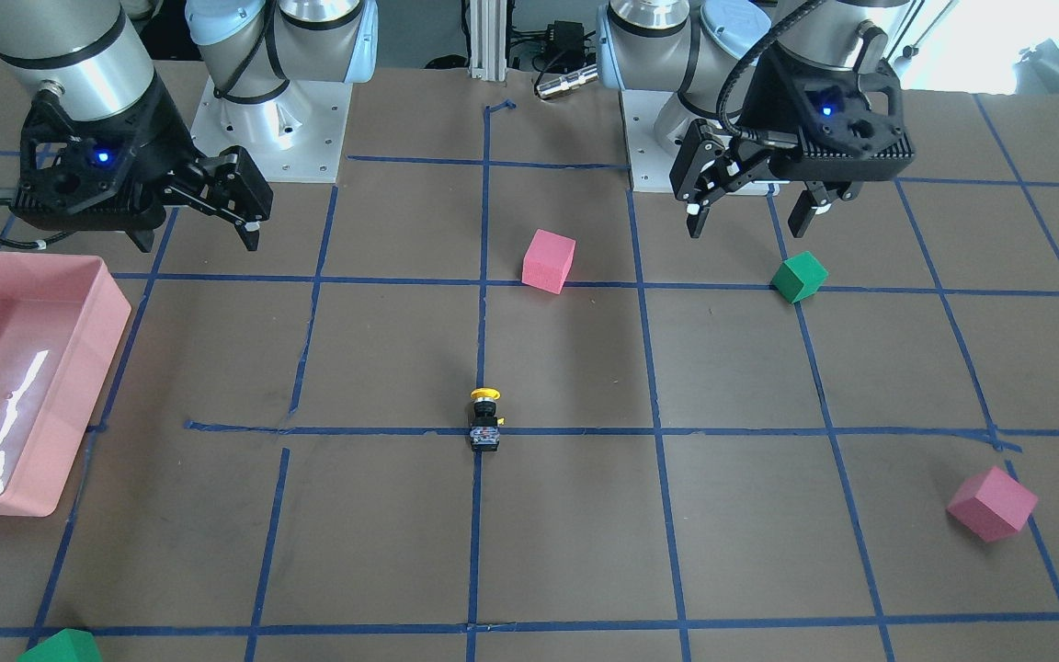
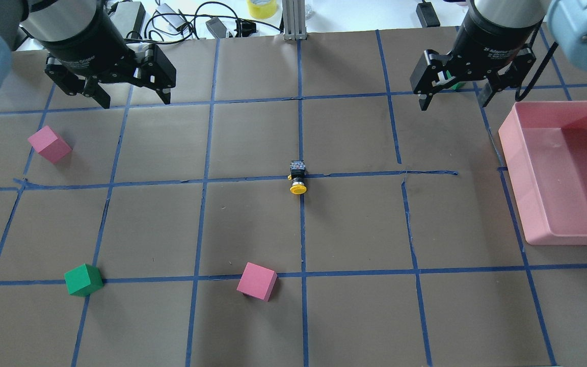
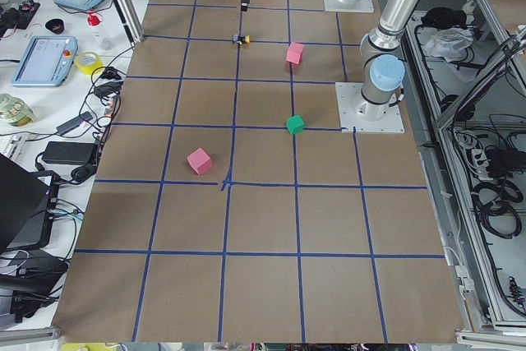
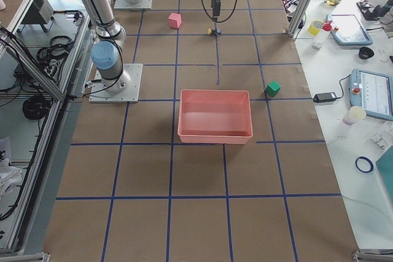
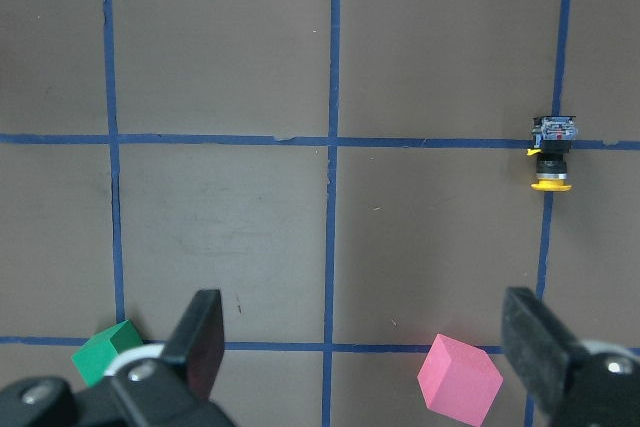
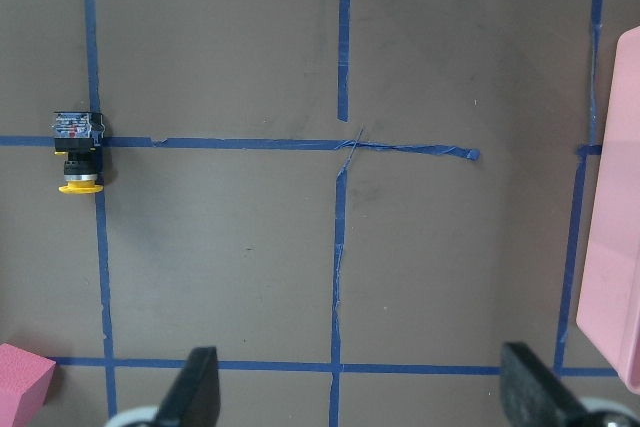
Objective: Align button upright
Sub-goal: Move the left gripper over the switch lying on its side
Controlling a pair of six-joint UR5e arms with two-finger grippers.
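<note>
Where two blue tape lines cross at the middle of the worktop, I see the button lying on its side, yellow cap toward the robot and terminal base away. My left hand hangs well apart from it, fingers spread open. My right hand is likewise parted, near the pink tray. A pink cube sits nearer the robot.

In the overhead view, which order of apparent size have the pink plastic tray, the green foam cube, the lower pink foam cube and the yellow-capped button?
1. Pink plastic tray.
2-3. Lower pink foam cube and green foam cube: they look alike, so unranked.
4. Yellow-capped button, clearly smallest.
</note>
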